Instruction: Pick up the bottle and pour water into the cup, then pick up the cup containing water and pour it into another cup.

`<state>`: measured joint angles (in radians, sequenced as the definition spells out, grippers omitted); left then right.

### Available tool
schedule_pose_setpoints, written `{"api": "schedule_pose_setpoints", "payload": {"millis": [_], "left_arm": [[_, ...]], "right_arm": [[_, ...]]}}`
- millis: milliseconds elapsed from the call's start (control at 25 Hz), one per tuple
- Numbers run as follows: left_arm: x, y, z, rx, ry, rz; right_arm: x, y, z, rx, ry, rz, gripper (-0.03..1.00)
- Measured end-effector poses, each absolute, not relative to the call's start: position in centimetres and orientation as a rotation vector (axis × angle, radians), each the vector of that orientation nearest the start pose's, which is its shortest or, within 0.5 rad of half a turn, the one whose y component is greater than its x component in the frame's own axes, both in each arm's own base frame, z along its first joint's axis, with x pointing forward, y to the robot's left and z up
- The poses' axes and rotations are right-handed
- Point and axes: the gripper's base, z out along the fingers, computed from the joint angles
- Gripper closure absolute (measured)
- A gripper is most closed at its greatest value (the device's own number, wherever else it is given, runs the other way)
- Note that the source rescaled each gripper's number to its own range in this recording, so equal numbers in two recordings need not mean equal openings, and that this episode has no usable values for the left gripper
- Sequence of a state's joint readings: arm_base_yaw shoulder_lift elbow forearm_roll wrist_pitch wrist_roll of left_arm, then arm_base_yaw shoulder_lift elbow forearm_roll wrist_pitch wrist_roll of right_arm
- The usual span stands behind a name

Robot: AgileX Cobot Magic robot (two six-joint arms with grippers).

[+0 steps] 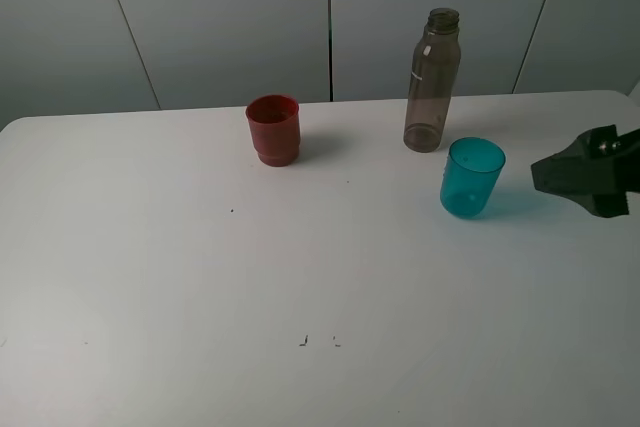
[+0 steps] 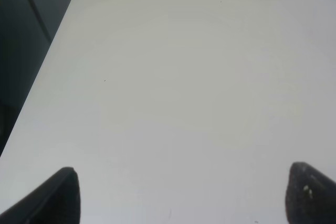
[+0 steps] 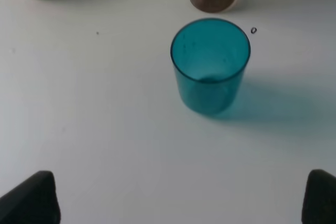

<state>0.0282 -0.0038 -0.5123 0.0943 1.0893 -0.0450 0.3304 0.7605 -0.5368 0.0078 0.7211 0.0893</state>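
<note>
Bottle (image 1: 432,82) upright beside teal cup (image 1: 471,177) (upright); red cup (image 1: 273,129) apart.

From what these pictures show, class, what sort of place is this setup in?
Probably a lab or test bench, not a kitchen: a bare white table against plain grey wall panels, holding only a bottle, a red cup and a teal cup, with a black robot tool alongside.

The bottle (image 1: 432,82) and teal cup (image 1: 471,177) look like translucent, glossy plastic; the red cup (image 1: 273,129) is opaque; the surface (image 1: 200,277) is smooth and matt.
</note>
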Motion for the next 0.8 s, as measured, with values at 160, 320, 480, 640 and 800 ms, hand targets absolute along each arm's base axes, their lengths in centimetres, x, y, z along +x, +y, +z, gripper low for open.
{"api": "schedule_pose_setpoints", "payload": {"millis": [160, 320, 480, 640, 800], "left_arm": [[-0.9, 0.7, 27.9, -0.082, 2.053, 0.103], [-0.9, 0.7, 27.9, -0.082, 2.053, 0.103], [-0.9, 0.7, 27.9, -0.082, 2.053, 0.103], [-0.9, 0.7, 27.9, -0.082, 2.053, 0.103], [-0.9, 0.7, 27.9, -0.082, 2.053, 0.103]], "right_arm": [[9.9, 3.5, 26.5, -0.301, 2.523, 0.179, -0.03], [8.0, 3.1, 26.8, -0.294, 2.547, 0.217, -0.03], [6.4, 2.6, 26.9, -0.305, 2.5, 0.235, -0.03], [4.7, 2.1, 27.2, -0.311, 2.411, 0.253, -0.03], [3.0, 1.4, 27.6, -0.303, 2.295, 0.262, -0.03]]}}
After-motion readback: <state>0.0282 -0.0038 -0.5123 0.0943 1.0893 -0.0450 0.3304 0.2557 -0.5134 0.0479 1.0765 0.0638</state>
